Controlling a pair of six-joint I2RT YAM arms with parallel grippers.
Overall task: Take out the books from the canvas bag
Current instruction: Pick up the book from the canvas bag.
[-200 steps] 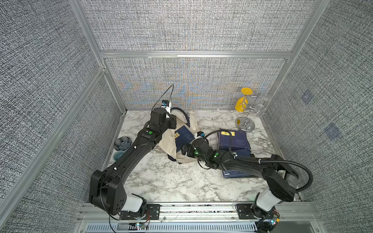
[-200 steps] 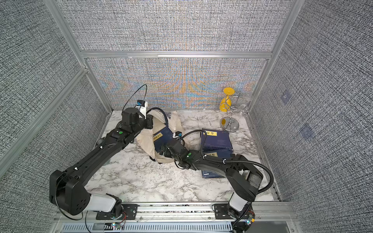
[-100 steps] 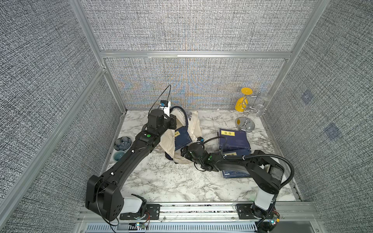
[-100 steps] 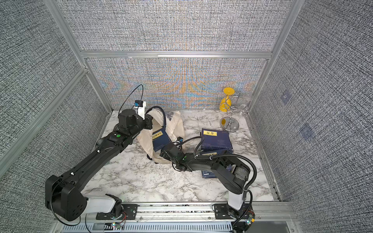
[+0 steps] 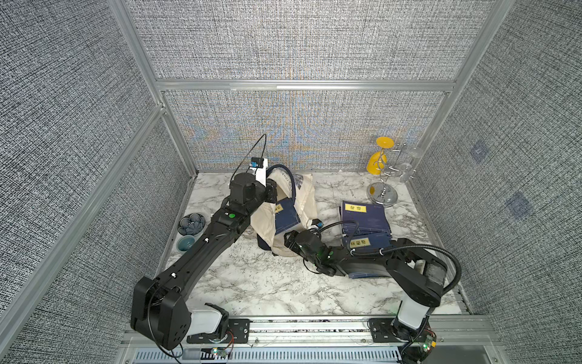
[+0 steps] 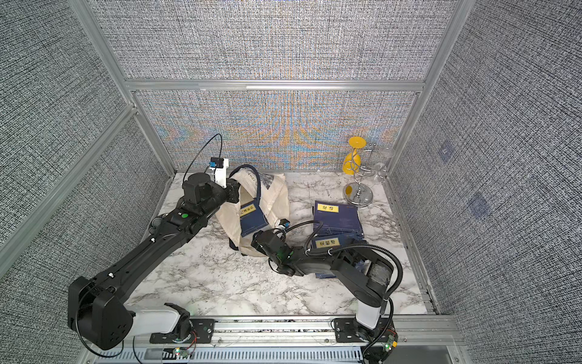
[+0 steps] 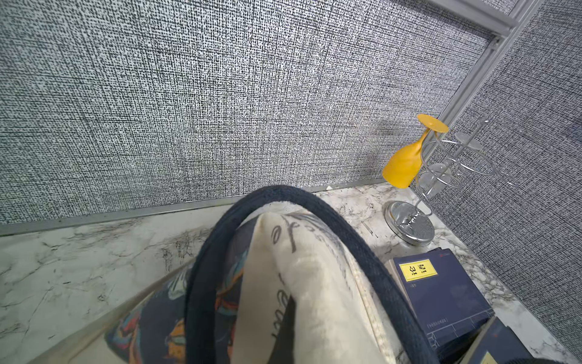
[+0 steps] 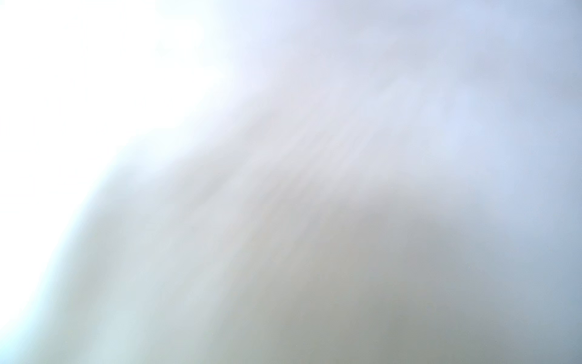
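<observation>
The cream canvas bag (image 5: pixel 304 195) lies at the back left of the table, its mouth held up. My left gripper (image 5: pixel 272 193) is shut on the bag's rim; the left wrist view shows pinched cloth (image 7: pixel 315 283) and a navy handle (image 7: pixel 204 268). One navy book (image 5: pixel 287 217) with a yellow label sits inside the open mouth. Other books (image 5: pixel 365 217) are stacked on the table to the right, and both top views show them. My right gripper (image 5: pixel 289 242) presses against the bag's lower end. The cloth hides its jaws, and the right wrist view is only pale blur.
A chrome glass rack (image 5: pixel 382 195) with a yellow glass (image 5: pixel 376 162) stands at the back right. Two blue bowls (image 5: pixel 191 224) sit by the left wall. My right forearm lies over the nearer book (image 5: pixel 359 242) of the stack.
My right gripper has moved down, up against the bag's lower end. The left gripper keeps hold of the rim and has barely moved.
</observation>
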